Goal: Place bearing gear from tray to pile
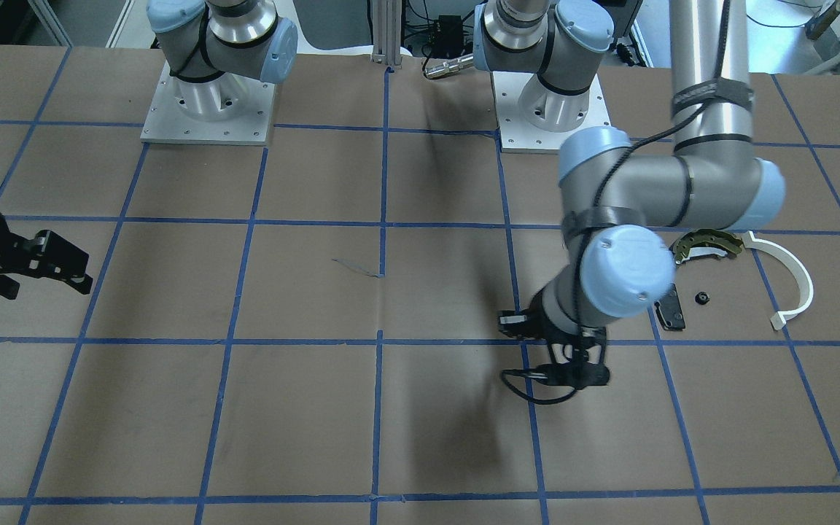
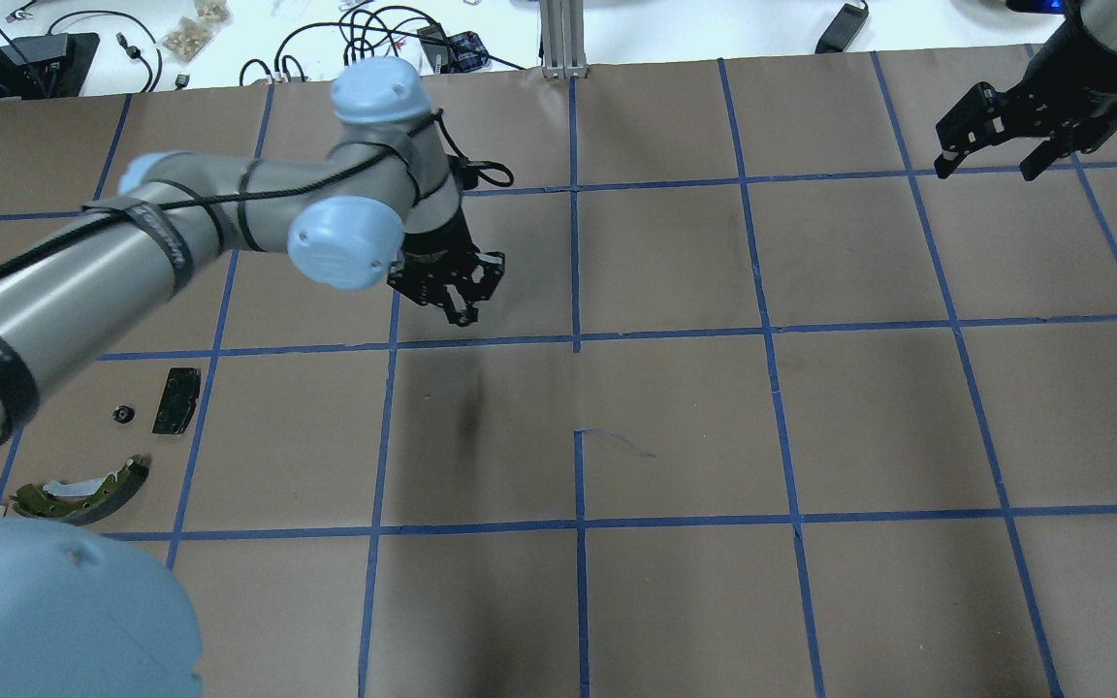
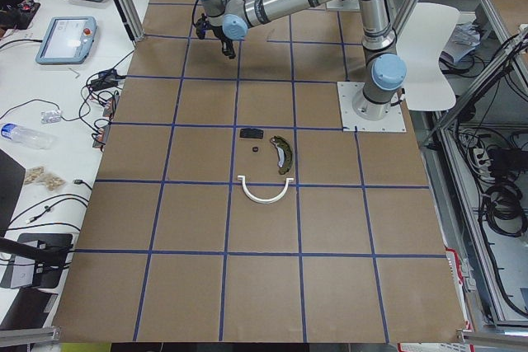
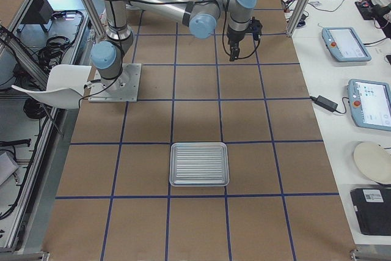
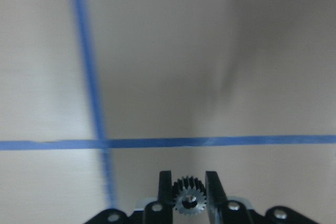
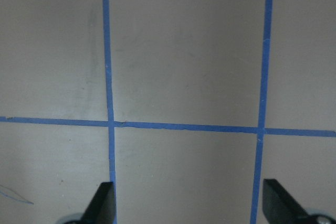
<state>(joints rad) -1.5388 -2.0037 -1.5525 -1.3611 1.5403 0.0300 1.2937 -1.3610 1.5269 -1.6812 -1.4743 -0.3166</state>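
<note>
One papered table [image 2: 675, 427] with a blue tape grid fills your views; tray [image 4: 199, 164] lies flat on it toward the robot's right end, well apart from both arms; right gripper [image 2: 993, 145] hangs above the paper, fingers spread wide; left gripper [image 2: 463, 305] hovers over a grid line, and you can log it pinching the bearing gear [image 5: 189, 201] between its fingertips; pile [image 3: 283, 154] well apart from it: brake shoe [image 2: 83, 490], white arc [image 1: 792, 281], black pad [image 2: 176, 399], small black ring [image 2: 121, 415].
</note>
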